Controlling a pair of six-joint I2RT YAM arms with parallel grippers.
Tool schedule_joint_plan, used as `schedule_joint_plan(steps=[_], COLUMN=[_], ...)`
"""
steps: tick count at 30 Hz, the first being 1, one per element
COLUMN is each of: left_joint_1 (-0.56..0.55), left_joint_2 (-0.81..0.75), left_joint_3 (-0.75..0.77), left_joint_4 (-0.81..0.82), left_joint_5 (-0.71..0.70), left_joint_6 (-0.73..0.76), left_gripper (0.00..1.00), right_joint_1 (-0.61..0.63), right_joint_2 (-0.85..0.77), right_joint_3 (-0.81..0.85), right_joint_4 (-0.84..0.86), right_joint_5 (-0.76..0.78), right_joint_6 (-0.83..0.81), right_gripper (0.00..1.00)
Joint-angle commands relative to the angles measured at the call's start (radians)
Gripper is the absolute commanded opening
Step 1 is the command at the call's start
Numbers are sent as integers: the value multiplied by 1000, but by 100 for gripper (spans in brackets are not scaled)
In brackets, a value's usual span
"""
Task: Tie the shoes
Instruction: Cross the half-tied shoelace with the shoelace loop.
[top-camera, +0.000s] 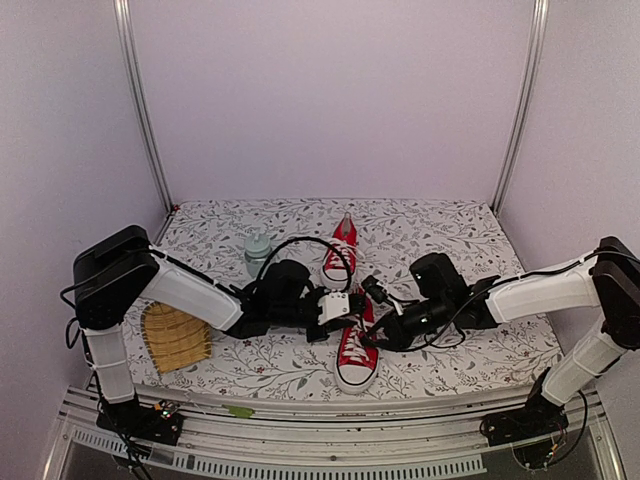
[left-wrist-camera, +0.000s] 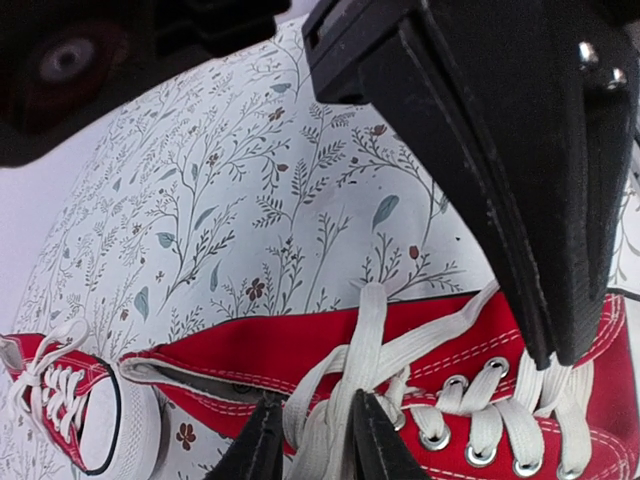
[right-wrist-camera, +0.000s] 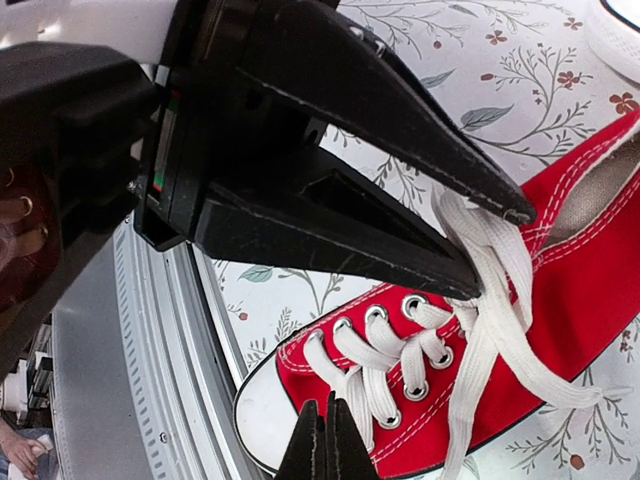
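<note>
Two red shoes lie on the flowered table. The near shoe (top-camera: 357, 352) points its white toe at the front edge, and the far shoe (top-camera: 341, 247) lies behind it. My left gripper (top-camera: 349, 308) reaches in from the left and is part open around a bundle of the near shoe's white laces (left-wrist-camera: 375, 340) above the top eyelets. My right gripper (top-camera: 377, 336) comes from the right. Its fingers (right-wrist-camera: 326, 445) are pressed together over the lower lacing near the toe cap (right-wrist-camera: 262, 410), and I see no lace between them.
A slatted wooden mat (top-camera: 176, 337) lies at the near left. A small clear bottle (top-camera: 258, 250) stands behind the left arm. Black cables loop around both wrists above the shoes. A metal rail (top-camera: 330, 440) runs along the table's front edge.
</note>
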Motion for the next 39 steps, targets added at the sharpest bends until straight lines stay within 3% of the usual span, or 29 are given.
schedule_joint_plan(steps=[1, 5, 11, 17, 27, 32, 34, 37, 39], left_joint_1=[-8, -9, -9, -8, -9, -10, -13, -19, -26], left_joint_2=[-2, -1, 2, 1, 4, -6, -34, -106, -138], left_joint_3=[-16, -19, -18, -22, -24, -36, -59, -159, -188], left_joint_4=[23, 37, 53, 59, 58, 68, 96, 227, 256], left_joint_5=[-7, -12, -23, -29, -28, -26, -24, 1, 8], left_joint_6=[-10, -11, -18, -20, -12, -1, 26, 85, 136], left_gripper=[25, 25, 26, 26, 26, 26, 33, 55, 59], right_joint_1=[-39, -119, -134, -136, -137, -139, -139, -144, -149], right_joint_2=[-36, -11, 114, 194, 259, 259, 247, 227, 217], right_joint_3=[29, 65, 173, 234, 257, 258, 255, 241, 232], right_joint_4=[3, 0, -29, -65, -74, -75, -77, -81, -81], right_joint_5=[4, 2, -50, -73, -110, -102, -94, -85, -85], right_joint_6=[8, -8, -129, -202, -227, -227, -227, -222, -216], right_gripper=[4, 11, 31, 33, 25, 4, 1, 1, 1])
